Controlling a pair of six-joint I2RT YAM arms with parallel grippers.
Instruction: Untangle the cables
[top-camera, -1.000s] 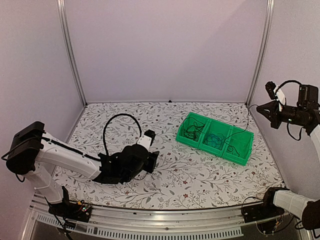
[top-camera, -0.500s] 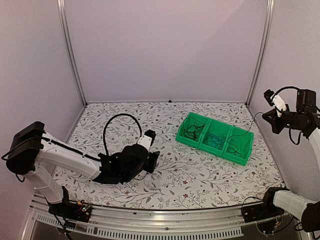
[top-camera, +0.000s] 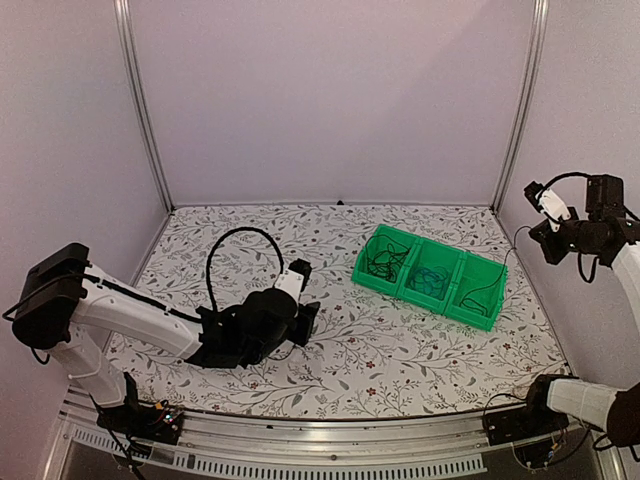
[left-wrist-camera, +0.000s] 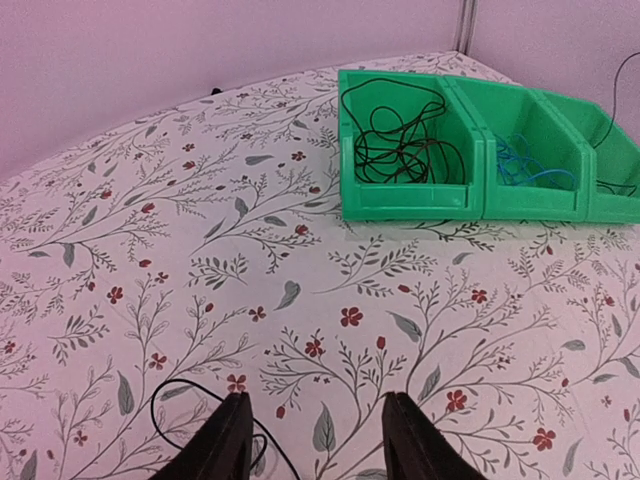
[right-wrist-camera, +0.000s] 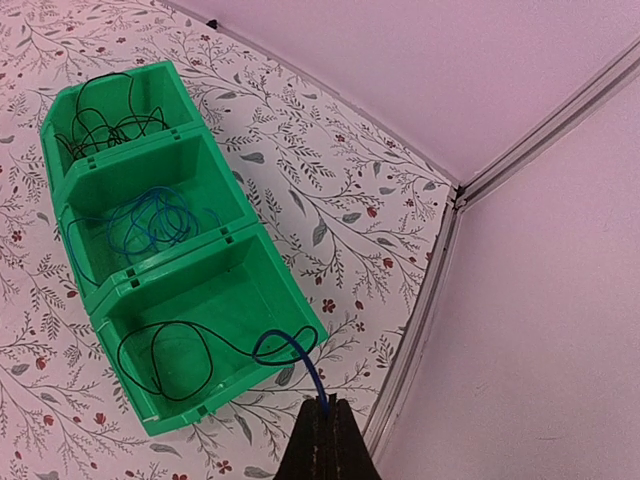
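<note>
Above the right edge of the table (top-camera: 400, 360), the right gripper (right-wrist-camera: 322, 410) clamps a limp, probably featherlight cable (right-wrist-camera: 314, 380) near its end, over the green bin (right-wrist-camera: 160, 270); the left gripper (left-wrist-camera: 315, 410) gapes empty.

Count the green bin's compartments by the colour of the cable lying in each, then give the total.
Compartments of the green bin holding black cables: 2
Compartments holding blue cables: 1
Total compartments: 3
</note>
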